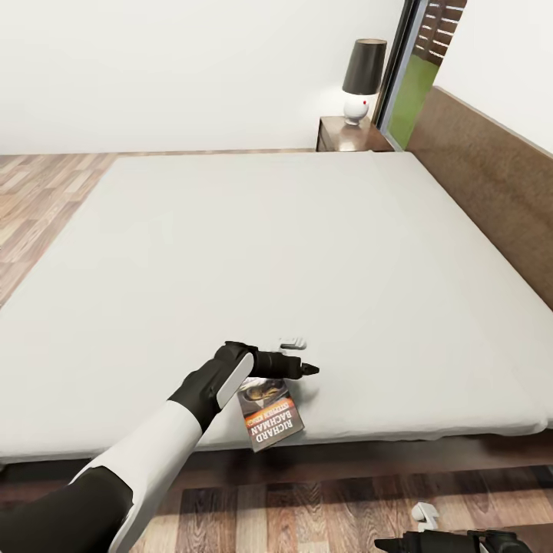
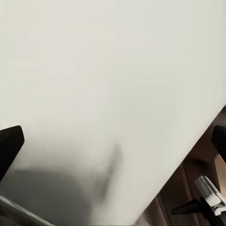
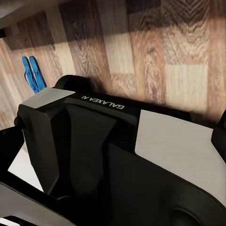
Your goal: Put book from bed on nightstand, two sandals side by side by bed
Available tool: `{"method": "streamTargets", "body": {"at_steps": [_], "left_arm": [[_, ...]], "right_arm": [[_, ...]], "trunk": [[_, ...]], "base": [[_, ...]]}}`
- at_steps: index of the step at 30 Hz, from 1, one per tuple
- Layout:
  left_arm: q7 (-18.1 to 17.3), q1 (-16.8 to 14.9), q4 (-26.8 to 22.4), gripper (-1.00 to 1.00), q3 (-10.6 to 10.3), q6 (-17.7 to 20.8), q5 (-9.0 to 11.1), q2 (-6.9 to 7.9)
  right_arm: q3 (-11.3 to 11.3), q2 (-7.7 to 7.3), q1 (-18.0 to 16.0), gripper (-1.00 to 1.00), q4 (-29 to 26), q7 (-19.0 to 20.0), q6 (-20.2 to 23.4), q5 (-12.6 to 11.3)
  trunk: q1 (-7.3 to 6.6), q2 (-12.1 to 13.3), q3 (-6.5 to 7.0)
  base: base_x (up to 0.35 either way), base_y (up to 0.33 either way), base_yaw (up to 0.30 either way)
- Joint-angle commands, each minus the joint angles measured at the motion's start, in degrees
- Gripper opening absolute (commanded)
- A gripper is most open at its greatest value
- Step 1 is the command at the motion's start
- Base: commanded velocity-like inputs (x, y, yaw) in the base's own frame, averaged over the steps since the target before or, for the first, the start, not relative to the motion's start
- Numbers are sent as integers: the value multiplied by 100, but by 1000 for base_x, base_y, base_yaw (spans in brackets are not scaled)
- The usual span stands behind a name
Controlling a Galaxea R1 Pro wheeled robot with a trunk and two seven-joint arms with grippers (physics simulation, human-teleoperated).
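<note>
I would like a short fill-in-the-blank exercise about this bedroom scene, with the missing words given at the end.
1. The book lies at the near edge of the ____, partly over the edge.
2. The lamp with a dark shade stands on the ____.
3. The colour of the two sandals on the wood floor is ____.
4. The arm reaching over the mattress, with the left gripper just above the book, is the robot's ____ arm.

Missing words: bed; nightstand; blue; left

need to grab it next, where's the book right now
In the head view the book lies at the near edge of the bed, overhanging it slightly, right beneath the left pincer.
</note>
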Motion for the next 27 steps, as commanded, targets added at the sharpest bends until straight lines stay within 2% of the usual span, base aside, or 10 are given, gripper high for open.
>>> {"method": "streamTargets", "body": {"at_steps": [1, 19, 27], "left_arm": [[11, -1, 25, 100, -8, -2, -139, 0], [11, 4, 25, 100, -8, -6, -139, 0], [11, 1, 25, 100, -8, -7, -139, 0]], "right_arm": [[2, -2, -1, 100, -2, 11, 60, -45], [2, -2, -1, 100, -1, 10, 60, -45], [2, -2, -1, 100, -2, 10, 60, -45]], "trunk": [[-2, -1, -4], [-2, -1, -4], [-2, -1, -4]], "base": [[-175, 117, 0], [-35, 22, 0], [0, 172, 0]]}}
